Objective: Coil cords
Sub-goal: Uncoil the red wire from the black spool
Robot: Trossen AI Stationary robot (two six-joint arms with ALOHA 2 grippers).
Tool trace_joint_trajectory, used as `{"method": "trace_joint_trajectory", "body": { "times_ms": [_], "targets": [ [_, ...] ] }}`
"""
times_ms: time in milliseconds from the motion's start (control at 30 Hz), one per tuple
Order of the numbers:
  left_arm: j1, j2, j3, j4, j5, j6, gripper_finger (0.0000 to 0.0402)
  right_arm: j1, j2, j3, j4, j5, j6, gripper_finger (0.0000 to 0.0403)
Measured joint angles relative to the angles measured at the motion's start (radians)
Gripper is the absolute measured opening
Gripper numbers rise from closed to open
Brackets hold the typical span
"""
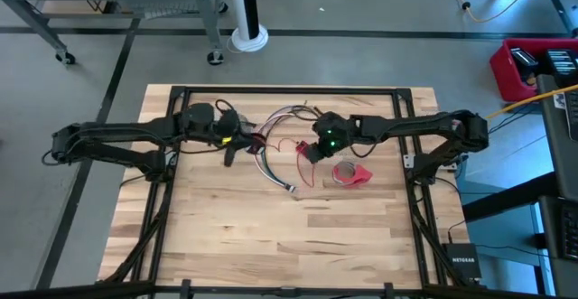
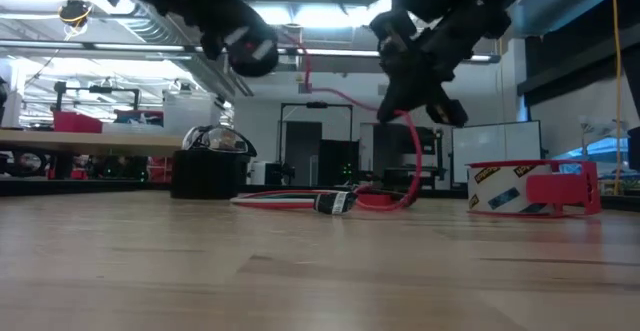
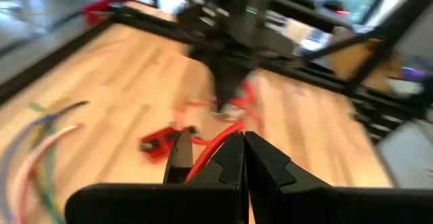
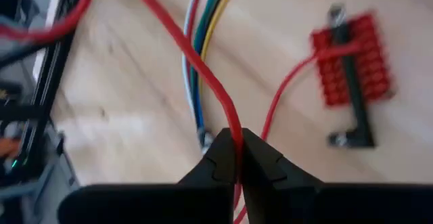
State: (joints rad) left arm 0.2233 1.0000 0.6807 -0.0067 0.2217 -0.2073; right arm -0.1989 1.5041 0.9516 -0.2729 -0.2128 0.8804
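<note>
The bundle of wires lies on the table at mid-width, toward the far edge, its plug end pointing toward the near edge. A single red wire rises from a red block beside it and runs across between both grippers, so its long axis lies left to right. The right gripper is pressed together on this red wire, lifted above the table. The left gripper is likewise pinched on the red wire, lifted at the bundle's left. Judged from this, both arms stand equally near; coiling would turn on the span between them. A tape roll rests just beside the right gripper.
</note>
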Motion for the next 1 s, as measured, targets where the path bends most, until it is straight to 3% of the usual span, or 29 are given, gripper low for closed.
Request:
{"method": "trace_joint_trajectory", "body": {
  "times_ms": [133,333,567,1000],
  "targets": [
    [-0.030,-0.003,0.000,-0.002,0.075,-0.003,0.0000,-0.023,-0.030,0.000,0.082,0.056,0.002,0.0011],
    [-0.087,0.054,0.000,0.008,0.098,-0.006,0.0000,-0.081,-0.033,0.000,0.285,0.056,0.002,0.0008],
    [-0.145,0.127,0.000,0.088,0.241,0.000,0.0000,-0.174,-0.033,0.001,0.433,0.056,0.004,0.0008],
    [-0.191,0.143,0.000,0.480,0.289,0.195,0.0000,-0.219,-0.029,0.001,0.421,0.044,0.038,0.0008]
  ]
}}
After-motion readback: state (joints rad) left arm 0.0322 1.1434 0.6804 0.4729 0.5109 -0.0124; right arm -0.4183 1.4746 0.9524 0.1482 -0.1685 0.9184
